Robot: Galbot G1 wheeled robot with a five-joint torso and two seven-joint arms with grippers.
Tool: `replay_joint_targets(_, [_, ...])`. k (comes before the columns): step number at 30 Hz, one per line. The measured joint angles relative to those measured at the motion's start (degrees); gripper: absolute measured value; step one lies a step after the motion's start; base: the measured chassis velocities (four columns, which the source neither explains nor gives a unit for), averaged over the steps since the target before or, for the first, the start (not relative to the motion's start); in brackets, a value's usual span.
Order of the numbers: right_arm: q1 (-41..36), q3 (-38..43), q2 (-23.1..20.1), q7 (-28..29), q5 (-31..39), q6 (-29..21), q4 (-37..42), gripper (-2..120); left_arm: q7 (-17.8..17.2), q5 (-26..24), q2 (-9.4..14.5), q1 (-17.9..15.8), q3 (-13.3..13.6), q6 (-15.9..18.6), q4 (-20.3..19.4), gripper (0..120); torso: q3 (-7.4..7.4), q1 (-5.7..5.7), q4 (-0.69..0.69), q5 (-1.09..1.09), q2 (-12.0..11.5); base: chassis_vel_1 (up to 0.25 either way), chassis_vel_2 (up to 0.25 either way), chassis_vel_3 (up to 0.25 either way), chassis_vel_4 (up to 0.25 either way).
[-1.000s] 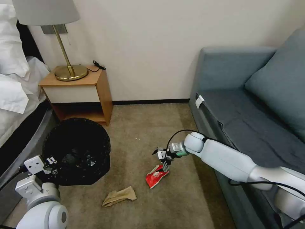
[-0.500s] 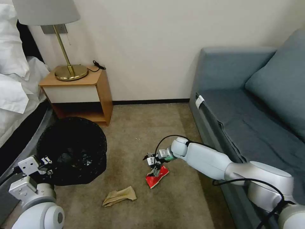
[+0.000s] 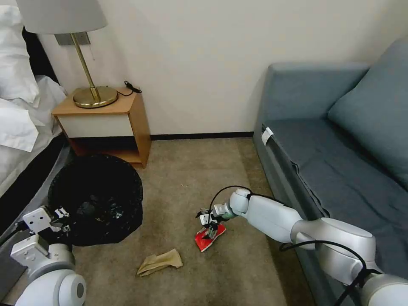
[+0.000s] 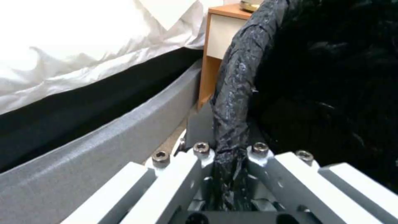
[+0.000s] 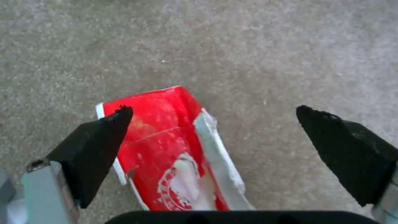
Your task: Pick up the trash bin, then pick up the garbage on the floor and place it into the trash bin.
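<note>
With the left gripper [image 4: 226,174] clamped on the bin [image 3: 95,199] rim, lower the right gripper [image 3: 209,223], jaws wide, until both tips straddle the red packet [image 3: 209,238] on the floor beside the sofa [image 3: 297,140], then close near its upper edge.

Right claw [image 3: 209,226] reaches low with fingers spread wide; left claw [image 3: 63,219] is clamped tight.
</note>
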Motion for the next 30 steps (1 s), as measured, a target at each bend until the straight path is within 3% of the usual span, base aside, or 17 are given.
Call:
replay_joint_targets(8, [-0.5, 0.0, 1.0, 0.9, -0.4, 0.7, -1.8, 100, 0.0, -0.2, 0.0, 0.3, -0.1, 0.1, -0.7, 3, 0.0, 0.0, 0.0, 0.0, 0.0, 0.0, 0.0, 0.0, 0.0])
replay_joint_targets(12, [-0.5, 0.4, 1.7, 1.3, -0.9, 1.3, -3.8, 88, 0.0, -0.3, 0.0, 0.5, 0.0, 0.1, -0.9, 3, 0.0, 0.0, 0.0, 0.0, 0.0, 0.0, 0.0, 0.0, 0.0])
replay_joint_targets(30, [-0.8, 2.2, 2.0, 1.3, -2.2, 1.9, -7.1, 68, -0.1, 0.1, 0.0, 0.4, 0.6, 0.1, -0.9, 3, 0.0, 0.0, 0.0, 0.0, 0.0, 0.0, 0.0, 0.0, 0.0])
